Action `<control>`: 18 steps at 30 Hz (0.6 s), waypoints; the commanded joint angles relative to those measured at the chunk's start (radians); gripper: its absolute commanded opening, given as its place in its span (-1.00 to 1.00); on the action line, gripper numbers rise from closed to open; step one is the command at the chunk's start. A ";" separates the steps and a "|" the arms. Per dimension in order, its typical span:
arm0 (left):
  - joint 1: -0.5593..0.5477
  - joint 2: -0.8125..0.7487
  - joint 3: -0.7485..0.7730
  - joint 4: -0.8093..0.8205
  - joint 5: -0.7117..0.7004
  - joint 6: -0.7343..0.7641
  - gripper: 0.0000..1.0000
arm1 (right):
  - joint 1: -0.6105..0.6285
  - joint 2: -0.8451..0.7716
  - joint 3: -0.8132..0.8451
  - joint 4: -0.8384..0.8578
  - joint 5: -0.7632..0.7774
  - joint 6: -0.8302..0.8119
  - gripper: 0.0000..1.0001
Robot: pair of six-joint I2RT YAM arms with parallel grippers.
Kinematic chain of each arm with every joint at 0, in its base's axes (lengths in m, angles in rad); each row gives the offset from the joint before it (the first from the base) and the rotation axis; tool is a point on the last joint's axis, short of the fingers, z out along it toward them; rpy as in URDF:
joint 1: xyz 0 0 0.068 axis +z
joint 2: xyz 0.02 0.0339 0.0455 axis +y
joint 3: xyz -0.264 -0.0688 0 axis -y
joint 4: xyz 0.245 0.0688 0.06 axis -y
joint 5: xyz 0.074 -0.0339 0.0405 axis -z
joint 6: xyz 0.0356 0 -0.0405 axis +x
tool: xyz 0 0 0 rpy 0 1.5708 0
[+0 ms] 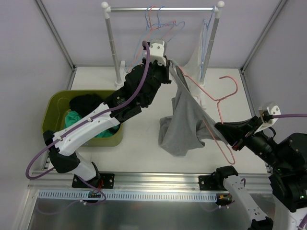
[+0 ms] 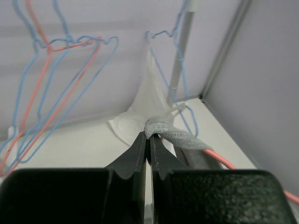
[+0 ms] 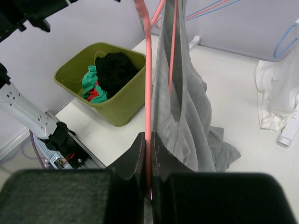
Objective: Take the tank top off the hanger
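Bin (image 1: 52, 104) left on table (image 1: 139, 143); tank top (image 1: 184, 127) on hanger (image 1: 218, 106) centre-right; rack (image 1: 160, 8) behind.

The white table (image 1: 144, 139) carries an olive bin (image 1: 49, 112), a clothes rack (image 1: 113, 48), and the grey tank top's (image 1: 184, 124) pooled hem.

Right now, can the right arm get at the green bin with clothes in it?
Probably not. The right end effector is shut on the pink hanger, and the grey tank top and the left arm lie between it and the green bin.
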 commanded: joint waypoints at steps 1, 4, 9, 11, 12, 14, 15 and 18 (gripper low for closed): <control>0.039 -0.071 -0.070 0.046 -0.250 -0.148 -1.00 | -0.004 -0.031 -0.031 0.027 -0.088 -0.051 -0.99; 0.057 -0.092 -0.121 0.034 -0.291 -0.193 -1.00 | -0.004 -0.060 -0.068 0.026 -0.129 -0.068 -0.99; 0.097 -0.095 -0.127 -0.041 -0.204 -0.288 -1.00 | -0.004 -0.114 -0.109 0.081 -0.131 -0.071 -0.99; 0.124 -0.106 -0.127 -0.090 -0.062 -0.337 -1.00 | -0.004 -0.139 -0.128 0.115 -0.102 -0.063 -0.99; 0.131 -0.115 -0.154 -0.088 0.007 -0.349 -1.00 | -0.004 -0.151 -0.140 0.139 -0.078 -0.048 -0.99; 0.137 -0.140 -0.185 -0.068 0.261 -0.363 -1.00 | -0.004 -0.175 -0.215 0.265 0.004 0.013 -0.99; 0.135 -0.144 -0.215 -0.052 0.360 -0.360 -1.00 | -0.003 -0.197 -0.247 0.315 0.071 0.038 -1.00; 0.119 -0.154 -0.282 0.029 0.762 -0.371 -1.00 | -0.004 -0.225 -0.362 0.544 0.139 0.113 -0.99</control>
